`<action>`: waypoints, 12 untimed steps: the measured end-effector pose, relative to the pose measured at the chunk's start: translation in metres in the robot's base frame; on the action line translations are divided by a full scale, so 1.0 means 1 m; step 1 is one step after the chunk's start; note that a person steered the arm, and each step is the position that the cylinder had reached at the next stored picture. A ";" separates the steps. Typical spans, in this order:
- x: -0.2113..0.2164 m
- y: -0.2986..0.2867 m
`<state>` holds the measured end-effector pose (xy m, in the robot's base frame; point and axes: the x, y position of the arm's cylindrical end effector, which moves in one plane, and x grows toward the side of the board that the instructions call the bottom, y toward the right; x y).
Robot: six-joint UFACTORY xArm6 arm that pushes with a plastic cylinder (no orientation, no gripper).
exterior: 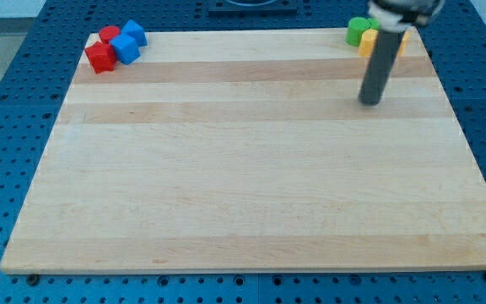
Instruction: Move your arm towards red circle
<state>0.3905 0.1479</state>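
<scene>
The red circle [109, 35] sits at the board's top left corner, in a tight cluster with a red block [100, 57] below it and two blue blocks [126, 48] [134, 32] to its right. My tip [369, 102] is moving just over the board near the view's top right, far to the right of the red circle. The dark rod rises from the tip toward the view's top.
A green block [358, 31] and a yellow block [368, 42] sit at the board's top right corner, partly hidden behind the rod. The wooden board [243, 194] lies on a blue perforated table [7, 127].
</scene>
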 end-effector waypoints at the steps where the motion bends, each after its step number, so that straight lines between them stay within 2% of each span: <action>1: 0.016 -0.094; 3: 0.029 -0.347; 4: 0.007 -0.451; 5: 0.003 -0.453; 6: -0.028 -0.452; 7: -0.097 -0.452; 8: -0.132 -0.452; 9: -0.145 -0.453; 11: -0.199 -0.452; 12: -0.199 -0.452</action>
